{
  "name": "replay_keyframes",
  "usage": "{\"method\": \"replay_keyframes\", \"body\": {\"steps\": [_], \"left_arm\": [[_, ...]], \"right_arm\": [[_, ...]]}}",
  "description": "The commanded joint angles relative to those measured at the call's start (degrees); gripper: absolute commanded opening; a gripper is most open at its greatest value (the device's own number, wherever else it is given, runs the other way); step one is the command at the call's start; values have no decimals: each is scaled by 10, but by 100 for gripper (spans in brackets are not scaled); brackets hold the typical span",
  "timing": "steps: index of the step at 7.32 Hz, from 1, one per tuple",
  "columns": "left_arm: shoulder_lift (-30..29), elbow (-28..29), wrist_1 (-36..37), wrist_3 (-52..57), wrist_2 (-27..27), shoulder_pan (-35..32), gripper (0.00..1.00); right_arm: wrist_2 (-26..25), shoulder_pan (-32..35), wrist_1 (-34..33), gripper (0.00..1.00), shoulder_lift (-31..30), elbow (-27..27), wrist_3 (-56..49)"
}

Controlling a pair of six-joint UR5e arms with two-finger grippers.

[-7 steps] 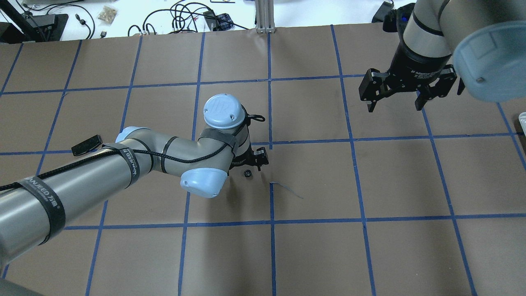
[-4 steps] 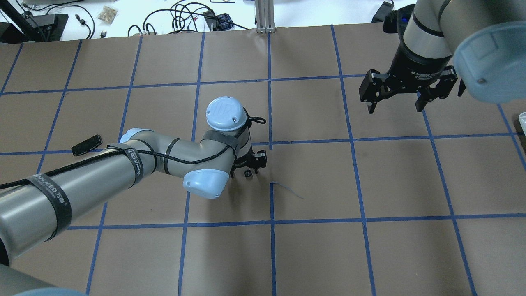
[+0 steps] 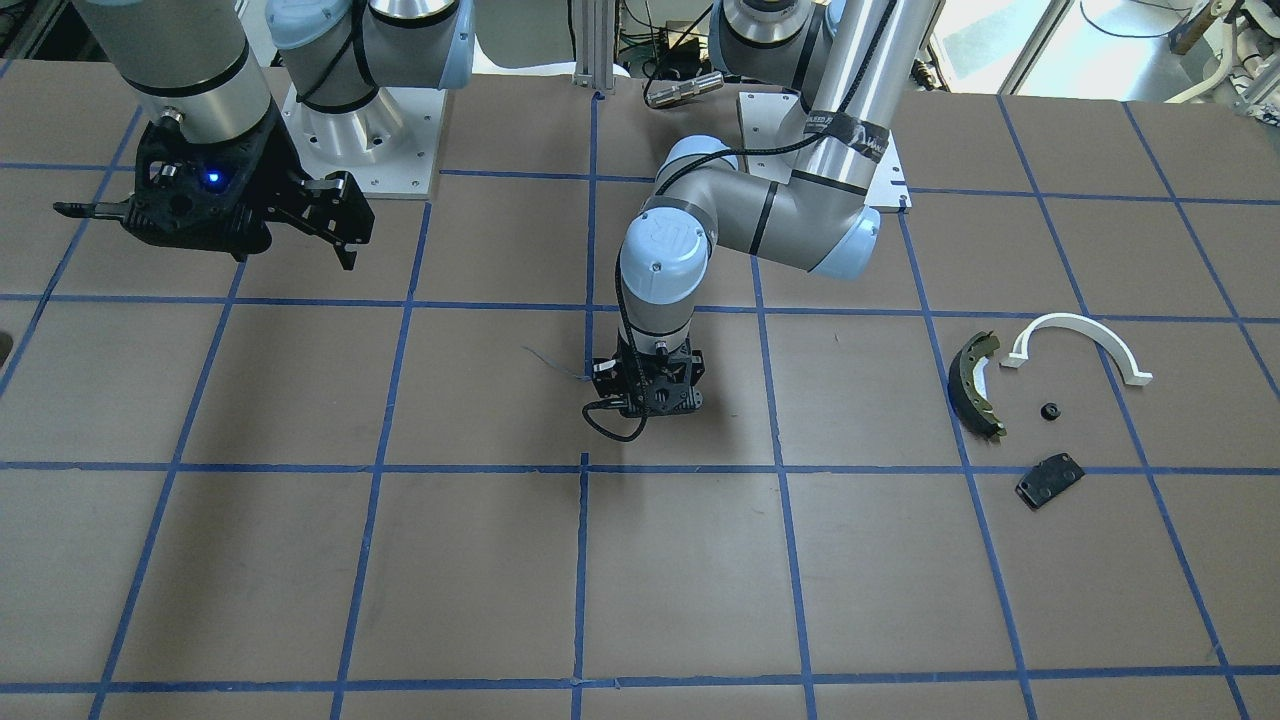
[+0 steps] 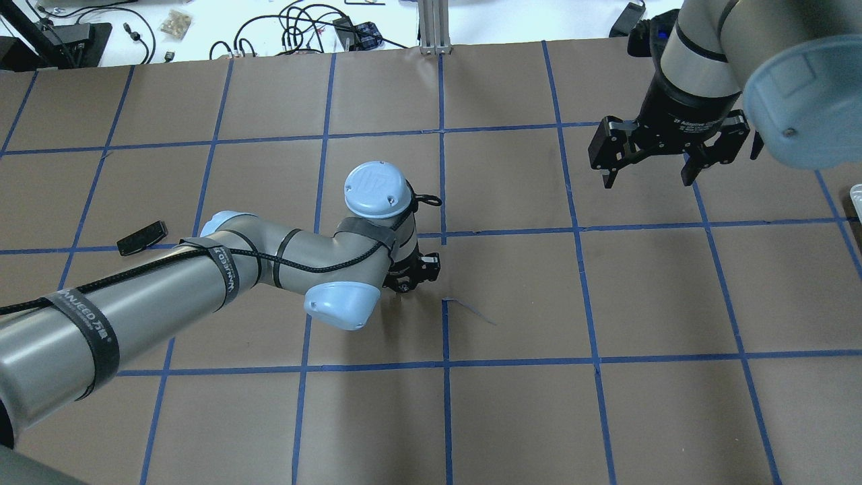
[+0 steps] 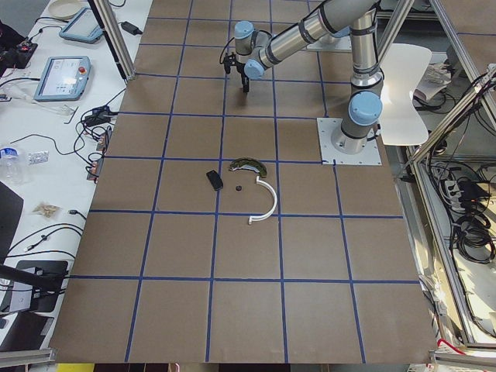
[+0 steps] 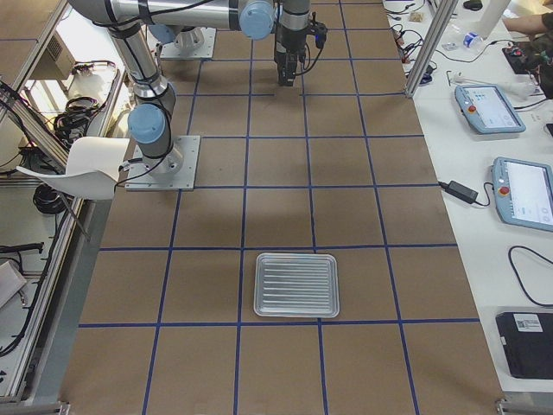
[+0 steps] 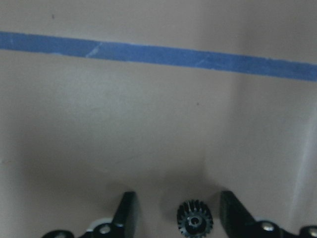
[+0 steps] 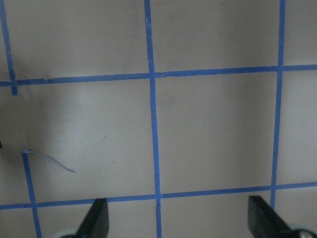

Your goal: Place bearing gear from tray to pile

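left gripper (image 7: 177,201) jaws partly closed | bearing gear (image 7: 194,224) gripped between its fingers (image 7: 126,218) | right gripper (image 4: 650,174) jaws apart, aloft | pile (image 3: 1050,411) at 3 o'clock of left gripper, front-facing view, well apart

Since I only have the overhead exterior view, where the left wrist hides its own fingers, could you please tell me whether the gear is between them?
Observer: Yes; the left wrist view shows the small black gear lying on the table between the fingers of the left gripper, which has closed on it.
Operator: Thank you. Which pile parts am I missing?
Observer: The front-facing view shows an olive-edged brake shoe, a white half-ring and a small black round part beside them.
Operator: And the tray?
Observer: The exterior right view shows the ribbed metal tray flat on the table, no parts visible on it.
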Motion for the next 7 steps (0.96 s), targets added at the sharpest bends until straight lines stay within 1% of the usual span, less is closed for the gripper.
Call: {"method": "replay_keyframes", "body": {"steps": [1,2,4,6,7], "left_arm": [[16,11,2,32,-2,11,0],[24,35,-24,51,1,34,0],[58,80,-136,154,2,107,0],[91,77,-184,263,8,188,0],[102,74,-194,310,14,228,0]], "right_arm": [[2,0,0,100,0,3,-1],[3,0,-1,100,0,3,-1],[3,0,-1,100,1,3,-1],[4,0,-1,100,1,6,-1],[4,-1,-3,100,1,6,-1]]}}
